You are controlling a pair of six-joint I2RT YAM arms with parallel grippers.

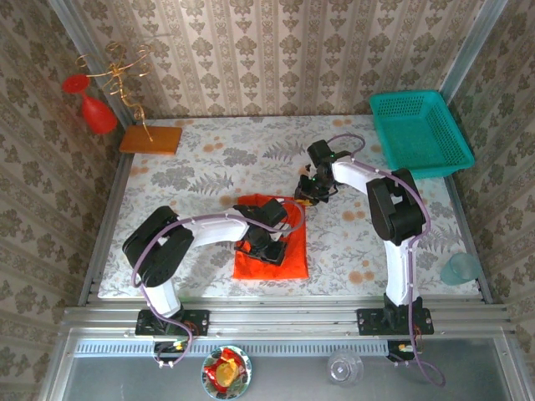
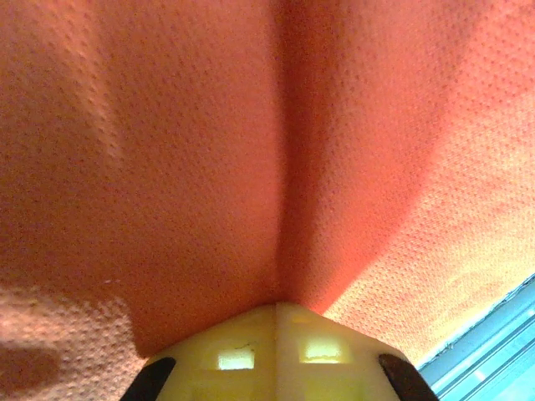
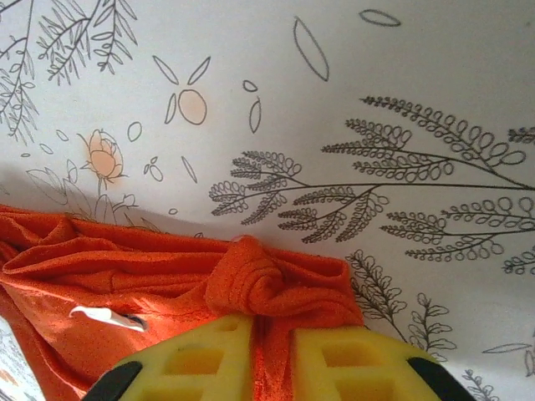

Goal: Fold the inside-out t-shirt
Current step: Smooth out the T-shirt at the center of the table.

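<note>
T-shirt: the inside-out t-shirt (image 1: pixel 288 261) lies as a compact orange-red block on the table (image 1: pixel 209 167), close to the near edge and about midway along it. Its near part is flat; its far part is rumpled.
Left gripper: the left gripper (image 1: pixel 261 248) is down on the middle of the block, with the arm reaching in from the near-left.
Left jaws: in the left wrist view the left gripper (image 2: pixel 276 311) has its two yellow fingers pressed together with no gap. The t-shirt (image 2: pixel 167 167) is right up against the tips. A crease in the cloth runs straight into the line where they meet, so a thin fold looks nipped there.
Right gripper: the right gripper (image 1: pixel 308 190) is at the far right corner of the t-shirt, toward the middle of the table.
Right jaws: in the right wrist view the right gripper (image 3: pixel 272 322) shows a narrow slit between its fingers with orange cloth in it. A twisted knot of the t-shirt (image 3: pixel 125 267) is bunched just beyond the tips.
Label: a small white tag (image 3: pixel 104 315) shows on the cloth left of those fingers.
Cloth edge: beyond the knot the leaf-printed table cover (image 3: pixel 334 83) lies bare.
Far corners: a teal basket (image 1: pixel 414 94) sits at the far right corner and an orange board (image 1: pixel 150 139) at the far left, both well apart from the t-shirt.
</note>
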